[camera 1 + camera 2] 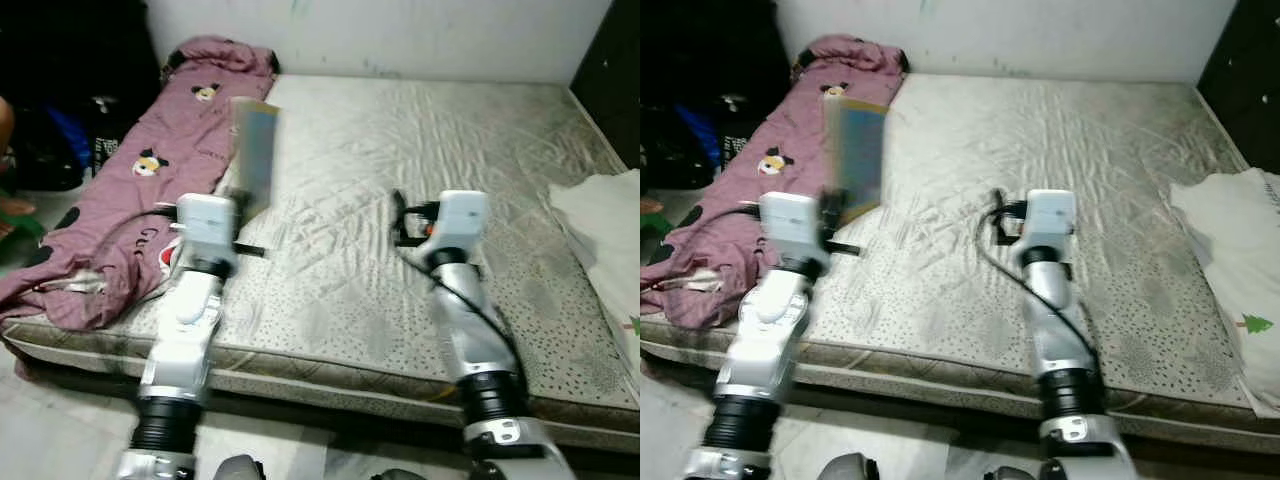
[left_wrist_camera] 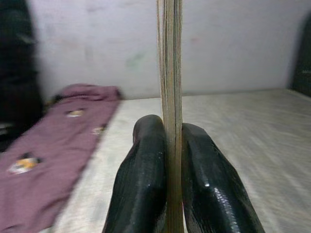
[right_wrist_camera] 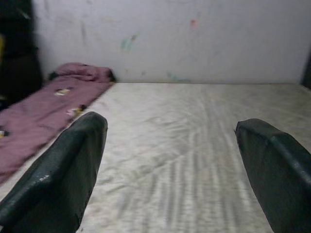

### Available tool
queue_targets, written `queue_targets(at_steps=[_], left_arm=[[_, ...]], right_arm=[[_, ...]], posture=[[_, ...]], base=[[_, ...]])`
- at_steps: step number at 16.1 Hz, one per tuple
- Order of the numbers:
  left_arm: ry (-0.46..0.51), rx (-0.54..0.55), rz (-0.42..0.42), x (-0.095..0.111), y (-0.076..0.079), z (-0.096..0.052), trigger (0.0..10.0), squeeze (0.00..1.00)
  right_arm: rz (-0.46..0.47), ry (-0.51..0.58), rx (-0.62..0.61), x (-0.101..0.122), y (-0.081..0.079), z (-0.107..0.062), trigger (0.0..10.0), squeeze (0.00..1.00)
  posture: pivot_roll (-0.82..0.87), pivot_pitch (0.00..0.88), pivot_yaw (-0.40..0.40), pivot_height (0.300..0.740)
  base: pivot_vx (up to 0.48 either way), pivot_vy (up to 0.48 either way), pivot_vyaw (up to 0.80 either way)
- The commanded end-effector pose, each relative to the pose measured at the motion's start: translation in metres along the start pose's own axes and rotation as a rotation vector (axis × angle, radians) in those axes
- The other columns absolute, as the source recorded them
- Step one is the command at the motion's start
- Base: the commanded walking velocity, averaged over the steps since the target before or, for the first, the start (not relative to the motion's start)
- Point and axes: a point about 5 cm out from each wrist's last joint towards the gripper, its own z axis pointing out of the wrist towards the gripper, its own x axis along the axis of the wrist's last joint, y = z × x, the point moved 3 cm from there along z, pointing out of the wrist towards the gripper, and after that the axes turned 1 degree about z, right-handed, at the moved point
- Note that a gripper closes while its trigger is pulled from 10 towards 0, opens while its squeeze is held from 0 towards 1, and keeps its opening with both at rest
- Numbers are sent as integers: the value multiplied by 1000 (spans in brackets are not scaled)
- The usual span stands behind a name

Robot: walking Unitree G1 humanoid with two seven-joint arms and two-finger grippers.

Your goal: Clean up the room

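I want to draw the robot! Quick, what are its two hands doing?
Left gripper: closed on a thin book, held upright above the mattress.
Right gripper: open, holding nothing.

You face a bare quilted mattress (image 1: 400,150) that lies low on the pale floor (image 1: 50,420) and runs back to a white wall (image 1: 400,30) marked with small smudges of colour. Along the mattress's left edge you see a mauve blanket (image 1: 130,190) with cartoon animal prints, bunched at the wall end and spilling over the near corner. On the right edge lies a crumpled white cloth (image 1: 605,225) with a small green tree print (image 1: 1256,323). Dark furniture (image 1: 615,80) stands at the far right, and dark bags (image 1: 60,120) sit left of the blanket.
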Motion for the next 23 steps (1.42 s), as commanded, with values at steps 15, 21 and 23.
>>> queue_targets(at_steps=[15, 21, 23], left_arm=[[56, 19, -20, 14, -7, 3, 10000, 0], [83, -19, -23, 17, -4, 1, 10000, 0], [84, -21, -24, 17, -4, 1, 10000, 0]], right_arm=[[5, -7, 21, -1, -7, 2, 10000, 0], [10, -15, 20, -3, -7, 2, 10000, 0], [11, -14, 20, -2, -7, 2, 10000, 0]], posture=[[7, 0, 25, 740], [5, 0, 24, 740], [5, 0, 24, 740]], base=[[0, -257, 0], [144, 0, 0], [261, 0, -681]])
